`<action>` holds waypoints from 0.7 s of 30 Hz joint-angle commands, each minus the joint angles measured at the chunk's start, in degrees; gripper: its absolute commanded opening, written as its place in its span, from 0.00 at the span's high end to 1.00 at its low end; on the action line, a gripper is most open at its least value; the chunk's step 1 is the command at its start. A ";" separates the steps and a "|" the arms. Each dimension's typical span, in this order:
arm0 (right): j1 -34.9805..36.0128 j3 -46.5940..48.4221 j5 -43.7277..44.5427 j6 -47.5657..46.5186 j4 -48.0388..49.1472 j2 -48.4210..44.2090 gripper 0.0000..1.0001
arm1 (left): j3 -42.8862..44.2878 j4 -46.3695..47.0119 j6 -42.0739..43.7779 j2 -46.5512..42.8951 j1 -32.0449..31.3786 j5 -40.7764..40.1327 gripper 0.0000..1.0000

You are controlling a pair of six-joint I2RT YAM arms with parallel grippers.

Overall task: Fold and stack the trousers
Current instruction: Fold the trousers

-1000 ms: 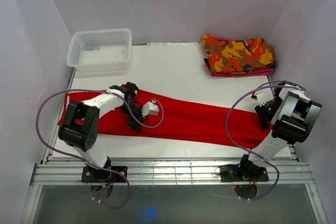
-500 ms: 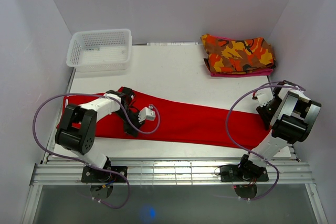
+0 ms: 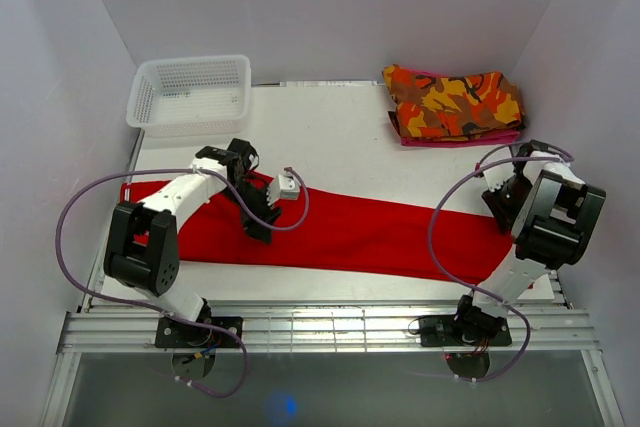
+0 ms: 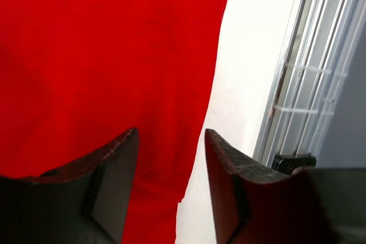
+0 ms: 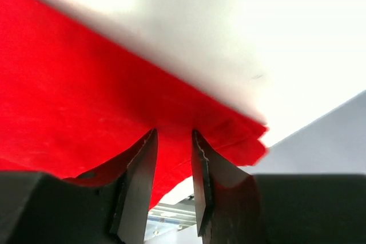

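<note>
**Spreading across the table: red trousers, both grippers open above them**

You have the trousers [image 3: 360, 232] lying flat in a long band across the lower half of the top view, from the left edge of the table [image 3: 330, 137] to its right edge. Your left gripper [image 3: 262, 227] sits over the left part of the band. In the left wrist view its fingers [image 4: 114, 170] stand well apart with nothing between them, straddling the cloth's edge where red meets bare white.

Your right gripper [image 3: 498, 205] is at the band's right end. In its wrist view the fingers [image 5: 140, 170] are only narrowly parted, with the red cloth just beyond their tips; no fabric shows between them.

A white mesh basket [image 3: 190, 94] sits at upper left. A folded camouflage garment [image 3: 455, 104] lies at upper right, well apart from the trousers.
</note>
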 commanded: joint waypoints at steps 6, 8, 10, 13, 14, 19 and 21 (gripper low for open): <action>8.63 13.95 -15.68 3.13 -10.78 -2.73 0.46 | 3.62 15.48 -23.90 -3.36 0.37 -2.40 0.24; 11.45 12.73 -16.58 3.05 -12.55 -4.06 0.45 | 2.83 19.62 -27.16 -0.64 0.28 -5.74 0.22; 15.50 9.48 -16.67 2.78 -13.51 -5.56 0.46 | 1.86 22.25 -30.68 1.04 0.37 -8.37 0.22; 18.76 4.47 -15.88 2.52 -13.78 -6.61 0.51 | -0.95 25.15 -32.36 2.89 0.37 -9.62 0.22; 19.20 3.24 -15.62 2.43 -13.09 -6.96 0.54 | -1.74 26.13 -33.23 3.07 0.37 -9.35 0.22; 19.91 -7.19 -6.41 1.64 -7.64 -7.14 0.63 | -3.58 27.45 -37.01 5.79 0.37 -10.14 0.24; 19.38 -10.82 -0.19 -0.02 -2.83 -7.14 0.64 | -4.38 27.63 -37.37 6.32 0.37 -12.32 0.24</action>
